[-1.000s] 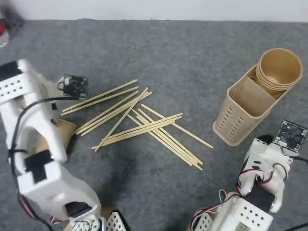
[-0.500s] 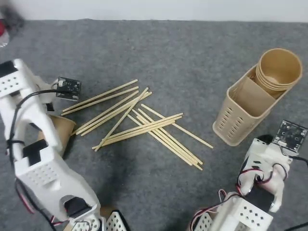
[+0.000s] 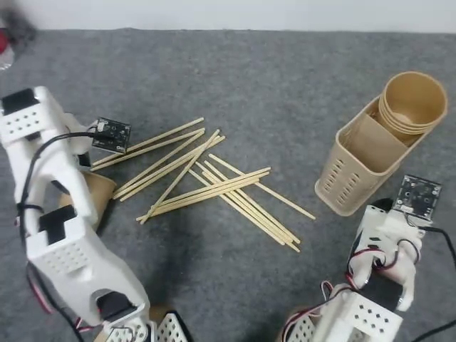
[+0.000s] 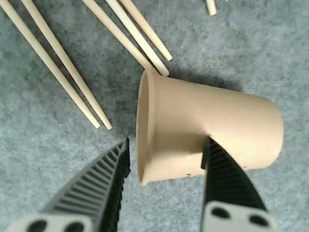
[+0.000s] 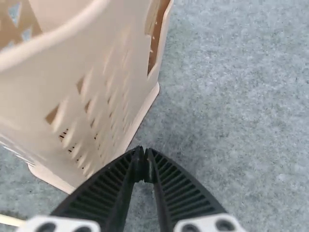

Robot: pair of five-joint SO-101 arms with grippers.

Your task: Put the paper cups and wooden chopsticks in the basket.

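A brown paper cup (image 4: 207, 130) lies on its side on the grey carpet, its mouth towards the chopstick ends. My left gripper (image 4: 166, 162) is open and straddles the cup's rim end; one finger touches the cup's wall, the other stands just off the rim. In the high view the cup (image 3: 96, 187) shows partly under the left arm (image 3: 50, 178). Several wooden chopsticks (image 3: 206, 178) lie scattered mid-table. The beige basket (image 3: 356, 167) holds a stack of paper cups (image 3: 413, 100). My right gripper (image 5: 144, 164) is shut, empty, beside the basket's base (image 5: 82, 121).
The right arm (image 3: 388, 242) sits in front of the basket at the near right. Bare grey carpet lies between the chopsticks and the basket. A white wall runs along the far edge.
The left arm's wrist has dropped slightly lower over the cup. The right arm has edged a little closer to the basket.
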